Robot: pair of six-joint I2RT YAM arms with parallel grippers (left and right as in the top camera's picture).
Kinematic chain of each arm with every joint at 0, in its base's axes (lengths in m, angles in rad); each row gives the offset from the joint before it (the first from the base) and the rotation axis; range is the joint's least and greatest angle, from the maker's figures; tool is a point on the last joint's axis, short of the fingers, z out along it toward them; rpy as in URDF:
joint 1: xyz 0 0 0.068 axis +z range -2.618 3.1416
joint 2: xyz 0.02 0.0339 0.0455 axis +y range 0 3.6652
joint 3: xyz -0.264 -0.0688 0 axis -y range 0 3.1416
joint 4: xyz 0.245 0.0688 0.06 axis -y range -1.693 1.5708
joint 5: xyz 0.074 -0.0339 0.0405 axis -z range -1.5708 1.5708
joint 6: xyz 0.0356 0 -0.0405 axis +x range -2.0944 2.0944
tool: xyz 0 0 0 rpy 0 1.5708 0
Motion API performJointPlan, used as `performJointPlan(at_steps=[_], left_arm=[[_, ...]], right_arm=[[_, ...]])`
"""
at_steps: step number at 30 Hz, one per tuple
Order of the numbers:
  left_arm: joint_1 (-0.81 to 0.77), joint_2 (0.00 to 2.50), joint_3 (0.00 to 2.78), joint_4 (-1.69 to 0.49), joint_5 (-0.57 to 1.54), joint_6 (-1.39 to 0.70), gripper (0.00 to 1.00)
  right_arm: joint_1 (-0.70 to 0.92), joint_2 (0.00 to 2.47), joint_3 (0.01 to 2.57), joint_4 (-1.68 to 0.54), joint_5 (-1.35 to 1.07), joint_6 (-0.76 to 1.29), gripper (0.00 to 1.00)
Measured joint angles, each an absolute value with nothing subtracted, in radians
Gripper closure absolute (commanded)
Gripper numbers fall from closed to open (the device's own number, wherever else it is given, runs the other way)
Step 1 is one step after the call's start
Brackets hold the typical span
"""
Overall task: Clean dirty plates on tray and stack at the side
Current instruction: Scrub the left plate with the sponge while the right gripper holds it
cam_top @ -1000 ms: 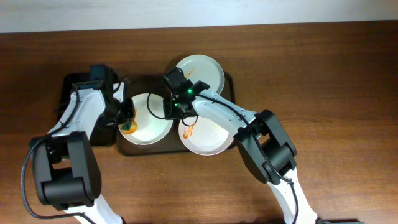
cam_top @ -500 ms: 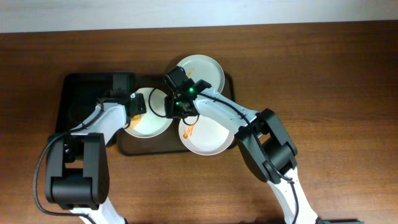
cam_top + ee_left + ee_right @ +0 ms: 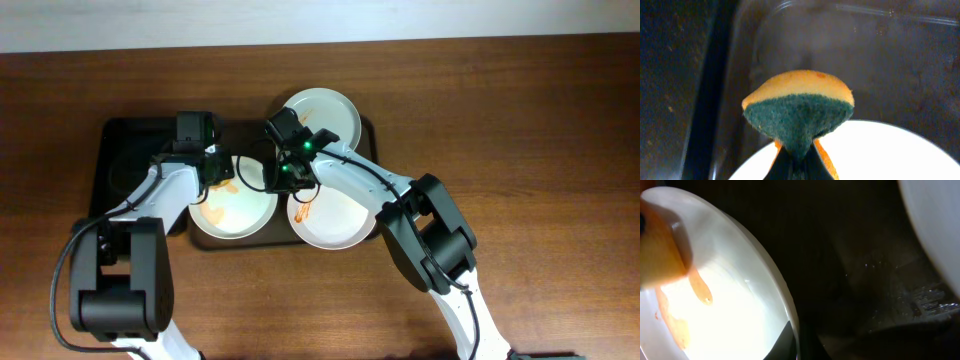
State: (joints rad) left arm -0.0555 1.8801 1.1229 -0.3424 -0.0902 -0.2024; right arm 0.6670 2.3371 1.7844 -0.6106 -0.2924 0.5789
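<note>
Three white plates lie on the dark brown tray (image 3: 368,132). The left plate (image 3: 240,210) has a faint orange film. The front right plate (image 3: 335,222) has an orange smear. The back plate (image 3: 328,112) has a small orange smudge. My left gripper (image 3: 216,168) is shut on an orange sponge with a green scouring face (image 3: 799,112), held over the left plate's back left rim (image 3: 880,155). My right gripper (image 3: 283,176) is shut on the left plate's right rim (image 3: 792,325). In the right wrist view the sponge (image 3: 660,245) touches the left plate (image 3: 730,300).
A smaller black tray (image 3: 120,165) lies left of the brown tray, under my left arm. Brown tabletop (image 3: 540,150) stretches to the right and front. The back plate's edge (image 3: 935,225) shows at the right wrist view's top right.
My left gripper has carried the sponge from the left plate's front left edge to its back left rim. My right gripper has kept its hold on the rim.
</note>
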Motion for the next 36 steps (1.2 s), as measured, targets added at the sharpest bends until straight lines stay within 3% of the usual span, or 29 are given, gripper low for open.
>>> performJointPlan(at_steps=[6,12,24,26,30,36], left_arm=[[-0.054,1.880,1.177,-0.649,0.084,-0.101,0.99],[-0.053,1.892,1.293,-0.936,0.093,-0.073,0.99],[-0.022,1.960,1.260,-0.715,-0.147,-0.297,0.99],[-0.023,1.969,1.268,-0.684,-0.111,-0.258,0.99],[-0.017,1.986,1.274,-0.608,0.176,-0.054,0.99],[-0.014,2.015,1.275,-0.759,0.487,0.136,0.99]], right_arm=[[0.667,2.337,1.784,-0.605,-0.299,0.571,0.96],[0.667,2.342,1.784,-0.590,-0.318,0.577,0.96],[0.667,2.343,1.784,-0.583,-0.320,0.577,0.96],[0.665,2.343,1.784,-0.583,-0.310,0.584,0.96],[0.657,2.343,1.784,-0.583,-0.305,0.595,0.96],[0.657,2.343,1.784,-0.584,-0.309,0.590,0.96]])
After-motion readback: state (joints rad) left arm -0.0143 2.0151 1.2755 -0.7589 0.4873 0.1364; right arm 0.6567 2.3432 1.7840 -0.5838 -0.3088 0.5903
